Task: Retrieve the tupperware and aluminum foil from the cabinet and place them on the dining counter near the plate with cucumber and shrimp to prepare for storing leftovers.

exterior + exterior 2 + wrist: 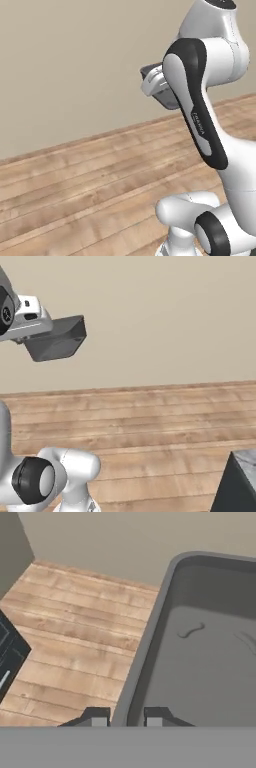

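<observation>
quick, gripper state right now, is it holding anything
Gripper: shut on the tupperware, one finger each side of its rim wall, tub carried in the air above the wooden floor.

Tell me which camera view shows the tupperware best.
The right base view: the whole dark grey tupperware shows in side profile, held off the floor by the gripper. The hand view shows its rim and inside up close, with the fingers astride one wall. The left base view shows a sliver behind the arm.
</observation>
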